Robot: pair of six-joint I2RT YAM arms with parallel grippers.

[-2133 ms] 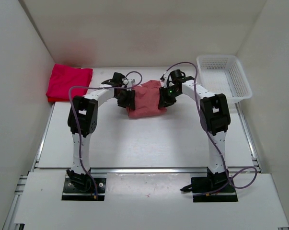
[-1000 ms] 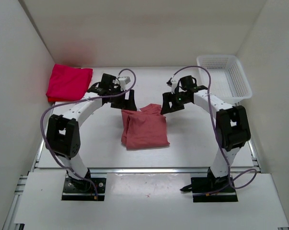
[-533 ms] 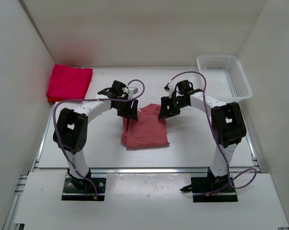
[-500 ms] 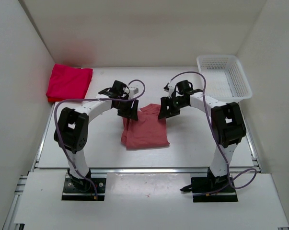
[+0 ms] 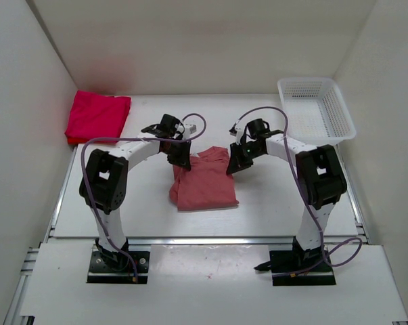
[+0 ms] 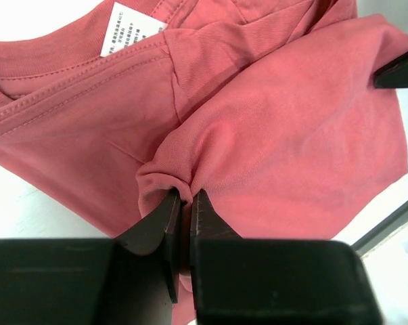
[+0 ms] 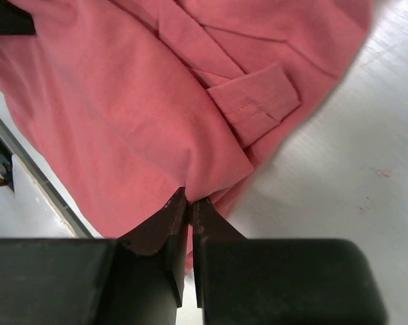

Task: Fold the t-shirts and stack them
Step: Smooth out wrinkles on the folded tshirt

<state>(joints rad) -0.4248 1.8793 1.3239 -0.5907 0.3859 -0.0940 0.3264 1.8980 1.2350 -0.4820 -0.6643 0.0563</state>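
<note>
Pink shirt [image 5: 205, 183]: lies mid-surface between the two arms, already doubled into a rough rectangle with its far edge rumpled.
Left hand [image 6: 185, 196]: clenched on a small pucker of the pink shirt's cloth at its far left corner; the jaws are nearly touching, with fabric bunched between them.
Right hand [image 7: 189, 196]: clenched on the cloth edge at the far right corner, the jaws pressed together over a thin layer.
Feel: likely light, limp cotton with no stiffness. It should drape and sag from wherever it is pinched, and the layers may slide apart.
Grip risk: the left pinch looks shallow, so the cloth could slip free under a sharp tug.
Where to hold: two corners of one edge, level with each other and kept apart, so that the cloth hangs flat. Pinching through all the layers would keep the fold closed.
Details: a white label [image 6: 130, 30] sits inside the neckline, and a hemmed sleeve [image 7: 254, 101] is folded across the top.
Red pile [image 5: 97, 116]: folded and lying in the far left corner of the surface [image 5: 278, 196], well apart from the pink shirt.
Count, shirts: one pink. The red pile may be more than one shirt, but I cannot tell from here.
Count, other: one white mesh basket [image 5: 340, 112] at the far right, with no shirt visible in it.
Count, hands: two, both gripping the pink shirt.
</note>
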